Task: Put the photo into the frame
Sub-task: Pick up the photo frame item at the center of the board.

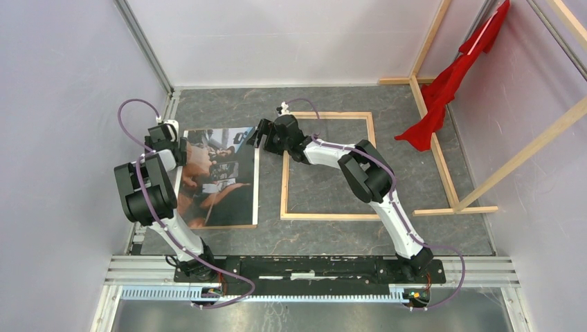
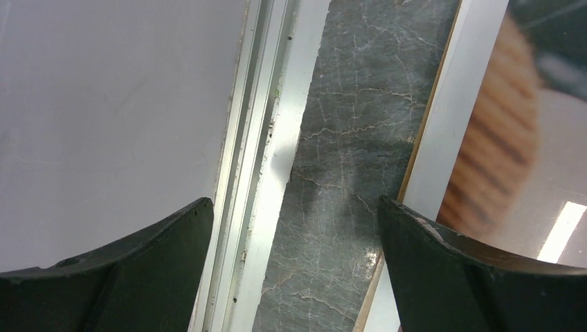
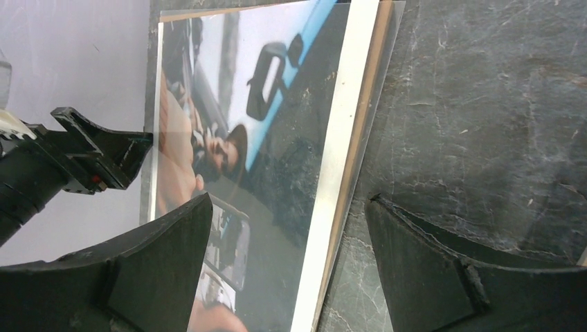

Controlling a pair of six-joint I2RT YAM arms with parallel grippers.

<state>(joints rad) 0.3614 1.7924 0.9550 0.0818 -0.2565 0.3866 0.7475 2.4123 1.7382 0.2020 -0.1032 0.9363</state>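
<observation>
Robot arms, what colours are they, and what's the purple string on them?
Both the left arm and right arm are white tubes with chunky black joints. The purple string is a thin cable looping along each arm. The left hand and right hand each have two black, curved fingers.

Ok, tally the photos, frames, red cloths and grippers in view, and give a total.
photo: 1
frame: 1
red cloth: 1
grippers: 2, the left gripper and the right gripper, both open
Total: 5
</observation>
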